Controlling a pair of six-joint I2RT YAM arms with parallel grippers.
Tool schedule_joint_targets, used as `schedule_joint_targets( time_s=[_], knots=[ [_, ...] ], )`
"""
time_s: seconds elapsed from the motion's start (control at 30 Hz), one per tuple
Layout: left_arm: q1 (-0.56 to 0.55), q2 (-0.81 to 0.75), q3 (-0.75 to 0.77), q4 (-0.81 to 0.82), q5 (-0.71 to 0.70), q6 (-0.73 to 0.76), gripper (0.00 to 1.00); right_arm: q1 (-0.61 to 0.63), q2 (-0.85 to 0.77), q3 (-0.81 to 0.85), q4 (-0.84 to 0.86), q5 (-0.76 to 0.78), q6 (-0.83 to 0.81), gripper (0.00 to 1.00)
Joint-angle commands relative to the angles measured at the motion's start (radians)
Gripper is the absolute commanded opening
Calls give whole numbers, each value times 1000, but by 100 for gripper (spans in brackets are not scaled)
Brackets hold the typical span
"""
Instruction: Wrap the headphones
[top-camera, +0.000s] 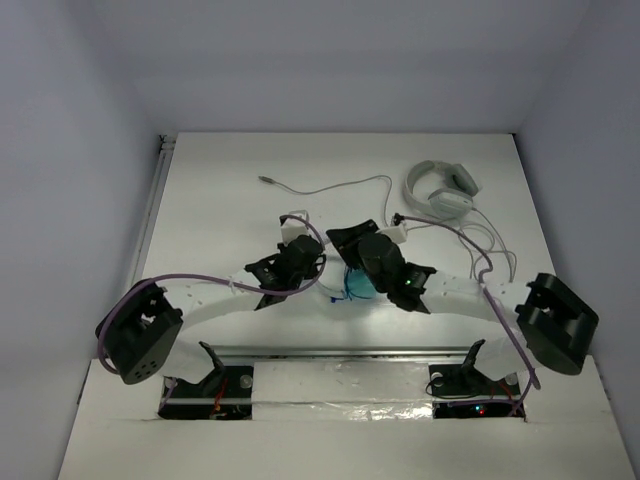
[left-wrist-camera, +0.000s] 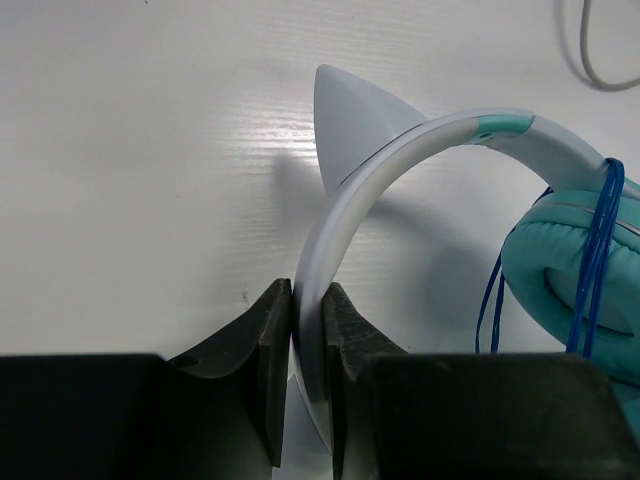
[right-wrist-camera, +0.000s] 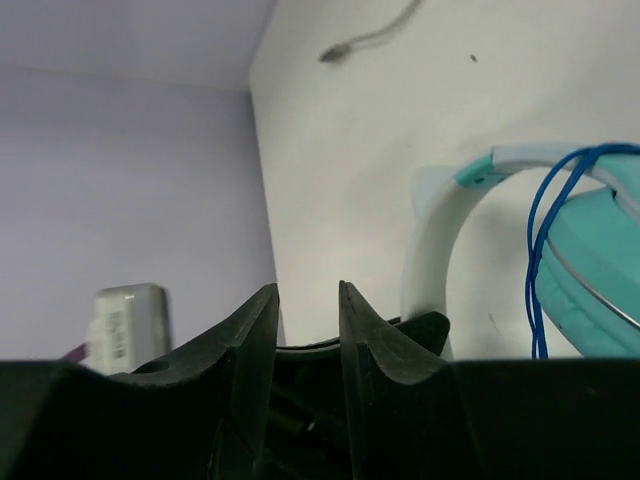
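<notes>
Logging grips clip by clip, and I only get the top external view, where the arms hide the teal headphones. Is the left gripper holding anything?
Observer: Yes, the left gripper is shut on the pale headband of the teal over-ear headphones, one finger on each side.
Operator: And the right gripper?
Observer: The right gripper is open, nothing between its fingers; the headband stands beside it.
Operator: Where is the cable?
Observer: The thin blue cable runs in several strands across the teal ear cup.
</notes>
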Motion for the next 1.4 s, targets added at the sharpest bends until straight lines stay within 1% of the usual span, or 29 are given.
schedule_joint_targets(
  time_s=[0.0,0.03,0.07,0.1,0.13,0.2,0.23,0.3,0.37,0.4,0.43,0.5,0.53,0.67,0.7,0.77,0.8,0.83,0.87,0.97,1.07,1.1,1.17,1.2,1.23,1.27,1.3,1.37],
  knots=[
    [20,-80,68,77,13,-4,0,1,-110,40,-59,134,-132,36],
    [20,-80,68,80,16,-4,0,1,-168,44,-100,155,-165,35],
    [20,-81,65,82,28,-7,0,1,-199,41,-107,175,-193,33],
    [20,-81,62,85,38,-12,0,1,-228,38,-116,203,-221,27],
    [20,-81,55,90,42,-15,0,1,-283,38,-160,217,-248,20],
    [20,-80,45,97,56,-17,0,1,-342,12,-174,240,-291,3],
    [20,-77,44,100,55,-17,0,1,-372,-2,-183,246,-335,1],
    [20,-61,41,108,71,-12,0,1,-461,-37,-200,246,-382,0],
    [20,-46,45,111,91,-9,0,1,-535,-49,-268,251,-422,0],
    [20,-29,45,116,94,-11,0,1,-560,-61,-285,248,-434,0],
    [20,-20,44,123,94,-11,0,1,-581,-66,-308,237,-484,0],
    [20,3,44,133,90,-8,0,1,-644,-68,-346,225,-514,0],
    [20,11,42,139,79,-8,0,1,-662,-62,-411,223,-532,0],
    [20,49,53,137,68,-4,1,1,-767,-48,-536,231,-557,1],
    [20,58,54,137,68,-6,6,1,-788,-48,-559,237,-558,1],
    [20,60,53,140,68,-6,11,1,-853,-51,-611,242,-560,2],
    [20,63,53,143,67,-1,21,1,-873,-51,-625,242,-558,2],
    [20,65,53,145,65,0,27,1,-906,-52,-647,237,-560,2],
    [20,63,53,143,59,5,31,1,-922,-54,-657,237,-558,2],
    [20,63,58,137,42,17,35,1,-960,-52,-694,246,-558,3],
    [20,46,61,128,33,29,46,1,-972,-20,-743,255,-581,3],
    [20,22,65,102,36,29,55,1,-974,13,-760,242,-589,3],
    [20,-23,80,87,51,35,67,1,-982,52,-821,229,-618,3],
    [20,-87,85,81,50,37,79,1,-998,70,-841,220,-624,3],
    [20,-127,88,65,45,43,85,1,-1014,101,-871,213,-643,3],
    [20,-167,96,62,38,67,97,1,-1029,115,-883,203,-650,3],
    [20,-246,102,59,32,81,99,1,-1067,126,-892,193,-660,7],
    [20,-317,132,16,-3,112,99,1,-1107,153,-914,167,-675,18]
  ],
)
